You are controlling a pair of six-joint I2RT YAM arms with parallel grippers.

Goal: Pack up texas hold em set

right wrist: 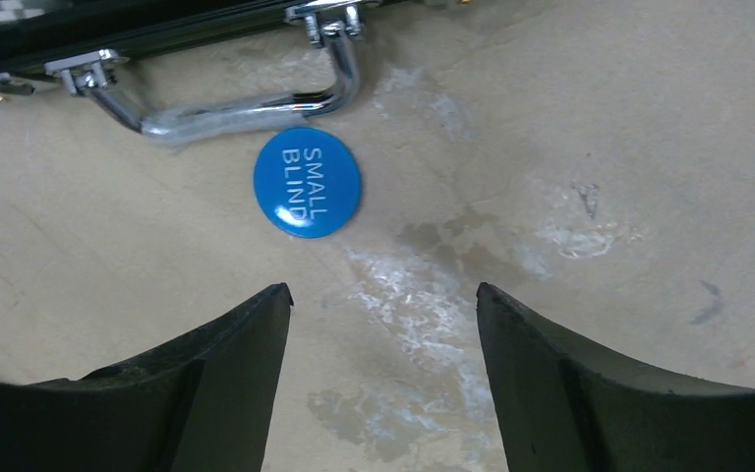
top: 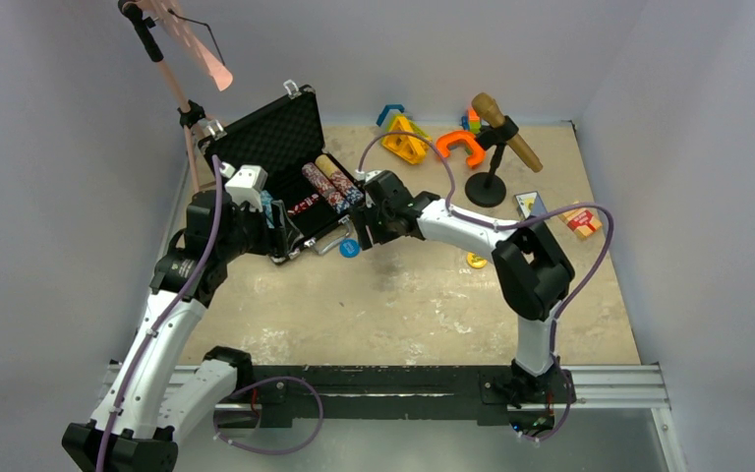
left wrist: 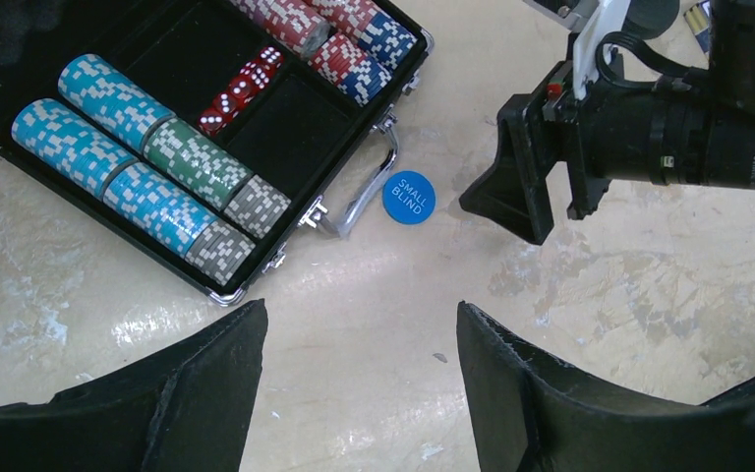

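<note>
Case (top: 275, 138) lies open at rear left of table (top: 403, 305), lid up. I see chips (left wrist: 147, 162) in rows inside, red dice (left wrist: 241, 90) between them. Blue disc (right wrist: 307, 182) on table just beside case handle (right wrist: 226, 108). My right hand (right wrist: 381, 315) hovers near disc, fingers spread, grasping nothing. My left hand (left wrist: 359, 324) released, empty, near case front. Yellow disc (top: 476, 260) and 2 card decks (top: 529, 204) lie well right of case.

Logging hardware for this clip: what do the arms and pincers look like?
The left arm and right arm have white links and black joints, each carrying a purple cable. The left pincer and right pincer are matte black, with two broad wedge-shaped fingers.
</note>
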